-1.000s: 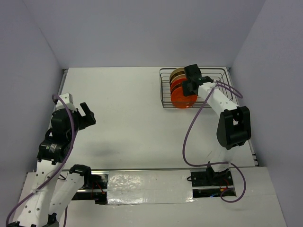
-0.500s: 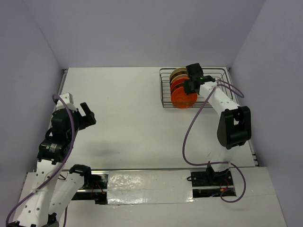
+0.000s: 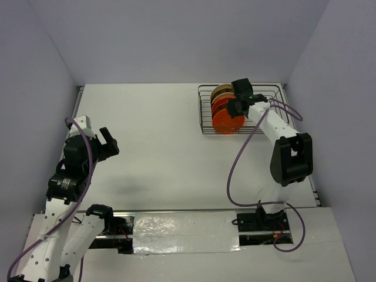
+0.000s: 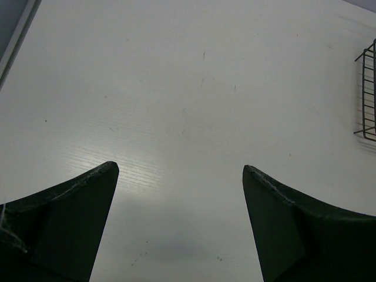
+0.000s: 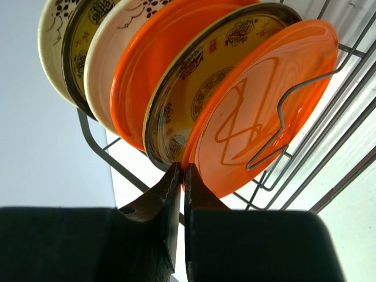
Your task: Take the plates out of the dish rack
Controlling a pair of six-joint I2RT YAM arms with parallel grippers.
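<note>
The dish rack point(image 3: 205, 114) stands at the far right of the table and holds several plates on edge. In the right wrist view the nearest is a plain orange plate point(image 5: 264, 106). Behind it stand a dark plate with a yellow-gold pattern point(image 5: 205, 82), a second orange plate point(image 5: 150, 64) and a cream plate point(image 5: 106, 64). My right gripper point(image 5: 183, 170) is shut on the upper rim of the nearest orange plate point(image 3: 226, 121), which rests in the rack against a wire divider point(image 5: 282, 117). My left gripper point(image 4: 181, 170) is open and empty over bare table, far left point(image 3: 108, 143).
A corner of the rack point(image 4: 367, 94) shows at the right edge of the left wrist view. The table's raised back and side walls lie close behind and right of the rack. White tabletop point(image 3: 153, 135) stretches between the two arms.
My right gripper has closed at the rack, and the front orange plate sits as before. The left arm has not moved.
</note>
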